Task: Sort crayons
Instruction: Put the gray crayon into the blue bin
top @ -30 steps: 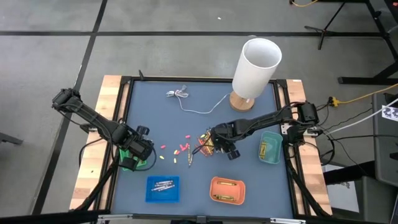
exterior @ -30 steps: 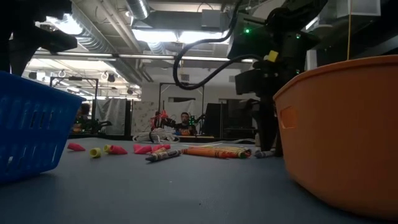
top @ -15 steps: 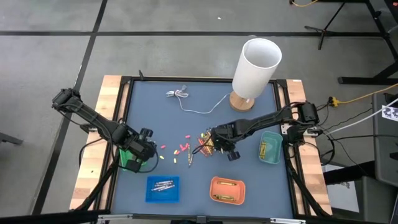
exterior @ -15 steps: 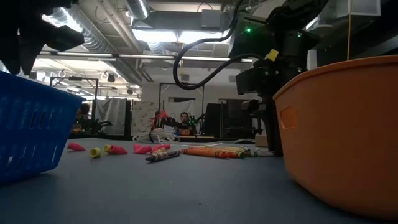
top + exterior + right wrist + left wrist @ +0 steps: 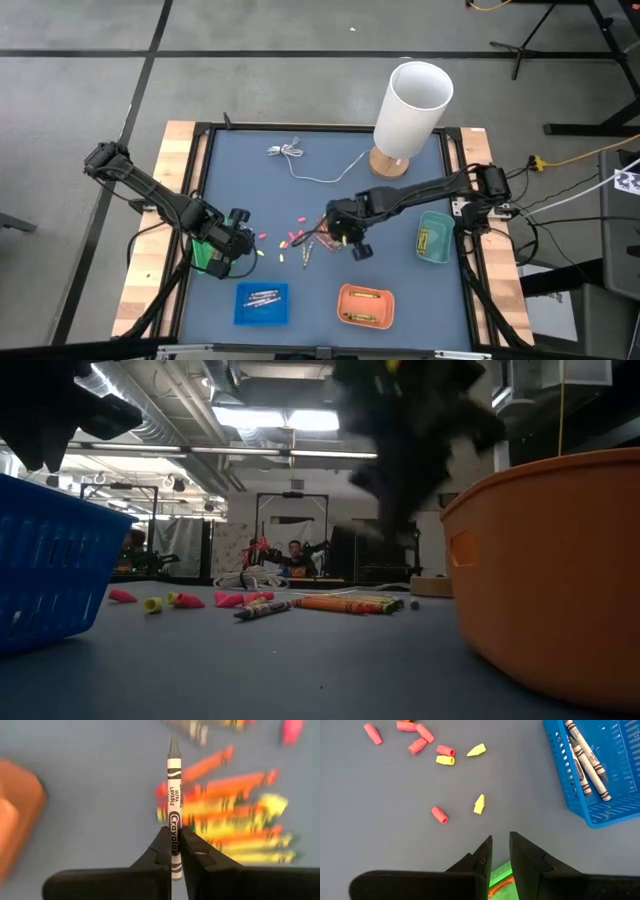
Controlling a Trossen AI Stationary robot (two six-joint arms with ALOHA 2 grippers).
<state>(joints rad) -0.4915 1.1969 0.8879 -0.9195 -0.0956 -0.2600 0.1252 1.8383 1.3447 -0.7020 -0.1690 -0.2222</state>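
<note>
Right gripper point(image 5: 175, 851) jaws clamped on 1 grey crayon point(image 5: 173, 795), frame centre in high view.
Left gripper point(image 5: 500, 851) jaws narrowly apart, empty; loose crayons point(image 5: 322, 237) on worktop point(image 5: 300, 195) centre.

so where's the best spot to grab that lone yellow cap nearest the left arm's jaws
Across its narrow sides, coming straight down from above. The yellow cap is a small cone lying flat on the table, apart from the pink cap, so there is room for the jaws.
</note>
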